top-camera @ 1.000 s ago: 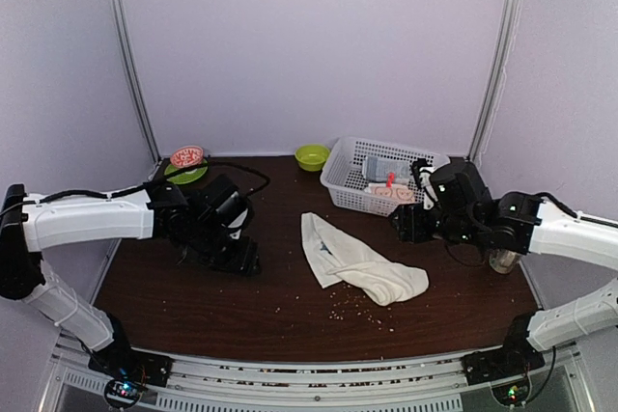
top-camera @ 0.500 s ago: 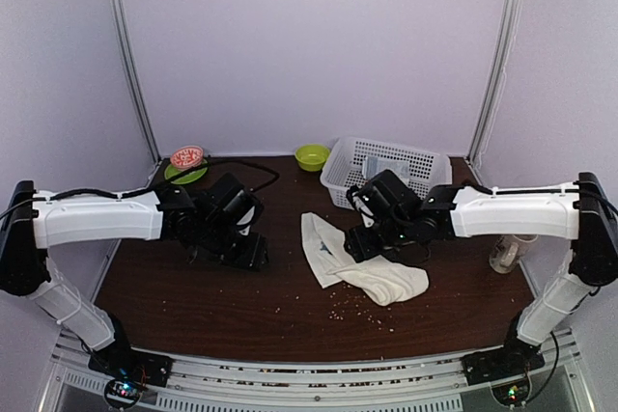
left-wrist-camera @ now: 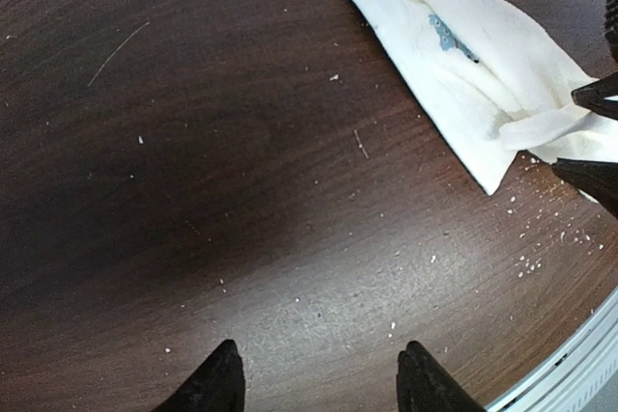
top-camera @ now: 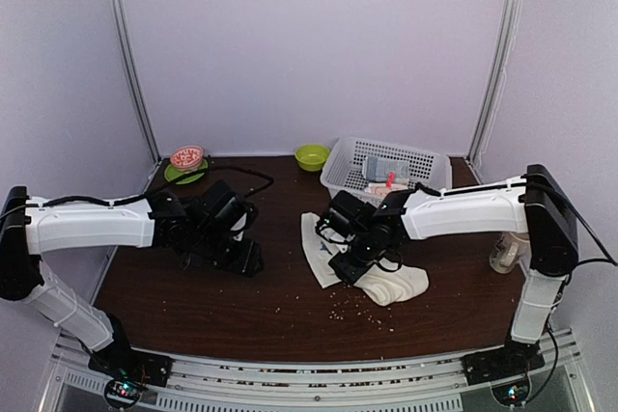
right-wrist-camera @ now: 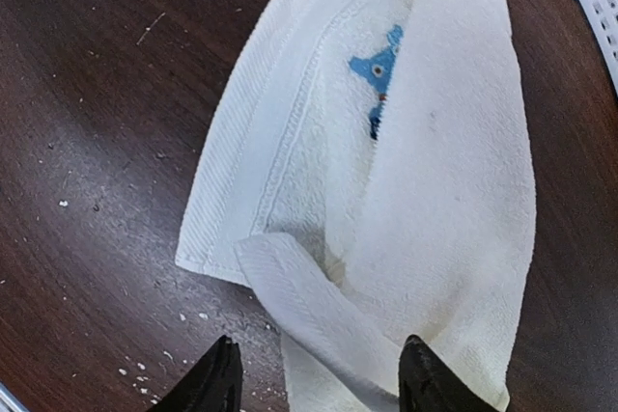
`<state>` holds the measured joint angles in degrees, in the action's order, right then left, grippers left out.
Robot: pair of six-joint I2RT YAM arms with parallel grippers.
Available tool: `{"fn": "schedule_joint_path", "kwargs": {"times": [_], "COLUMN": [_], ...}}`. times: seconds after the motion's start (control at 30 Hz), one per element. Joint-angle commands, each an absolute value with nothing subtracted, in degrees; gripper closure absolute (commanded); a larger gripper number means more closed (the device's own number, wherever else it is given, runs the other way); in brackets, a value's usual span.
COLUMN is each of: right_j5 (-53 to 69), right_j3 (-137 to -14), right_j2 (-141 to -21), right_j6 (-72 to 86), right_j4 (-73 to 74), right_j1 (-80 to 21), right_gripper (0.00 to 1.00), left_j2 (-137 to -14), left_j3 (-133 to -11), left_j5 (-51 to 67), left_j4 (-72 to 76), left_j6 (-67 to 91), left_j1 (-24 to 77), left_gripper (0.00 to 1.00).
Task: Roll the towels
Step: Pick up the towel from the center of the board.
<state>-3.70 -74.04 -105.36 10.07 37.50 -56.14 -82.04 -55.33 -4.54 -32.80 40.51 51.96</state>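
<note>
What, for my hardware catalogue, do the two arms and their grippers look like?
The left arm and right arm share one look: white shell links, black joints and black wrist units. The left gripper and right gripper each end in two black, pointed fingers. A black cable loops behind the left arm.

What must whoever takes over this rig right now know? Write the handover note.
Left gripper: open, over bare table, holding nothing.
Right gripper: open, jaws either side of a folded flap of the white towel, not closed on it.
White towel: loosely folded mid-table, unrolled.
Patterned towel: in the white basket; cannot tell if rolled.
Done: nothing confirmed rolled.
Left: grip the flap, roll the white towel, check the patterned one.
</note>
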Motion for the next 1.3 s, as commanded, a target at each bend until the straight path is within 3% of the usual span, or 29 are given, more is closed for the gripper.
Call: {"fn": "schedule_joint_path", "kwargs": {"times": [0.0, 0.2, 0.3, 0.5, 0.63, 0.93, 1.07, 1.27], "right_j5": [-6.84, -7.43, -7.57, -5.86, 2.67, 24.98, 20.02, 5.12], "right_j3": [-78.11, -80.17, -81.50, -84.03, -87.50, -100.25, -91.41, -60.69], "right_j2": [-109.12, -109.90, -109.32, -103.88, -96.12, -84.92, -77.13, -61.61], "right_j6": [9.07, 8.44, 8.40, 8.78, 9.51, 16.21, 14.79, 17.45], "right_j4": [39.75, 40.61, 41.42, 41.23, 39.01, 30.07, 29.28, 26.31], "right_j1": [-56.73, -57.13, -57.15, -57.18, -57.13, -57.83, -56.71, -51.29], "right_gripper": [0.49, 0.78, 1.00, 1.00, 1.00, 1.00, 1.00, 1.00], "left_j2": [-80.84, -78.04, -77.15, -74.98, -71.20, -48.94, -43.75, -49.71], "left_j3": [-54.38, -52.13, -51.68, -51.56, -51.02, -51.20, -50.06, -49.41], "left_j5": [-5.19, -6.23, -6.87, -8.09, -10.50, -26.40, -28.41, -27.43], "left_j4": [-30.23, -30.40, -30.49, -30.63, -30.71, -31.59, -30.41, -32.57], "left_j6": [40.33, 41.29, 41.69, 42.13, 42.01, 41.86, 39.09, 39.38], "left_j1": [51.96, 51.95, 51.94, 51.97, 51.94, 51.90, 51.77, 51.44], "left_gripper": [0.45, 0.45, 0.45, 0.45, 0.45, 0.44, 0.42, 0.37]}}
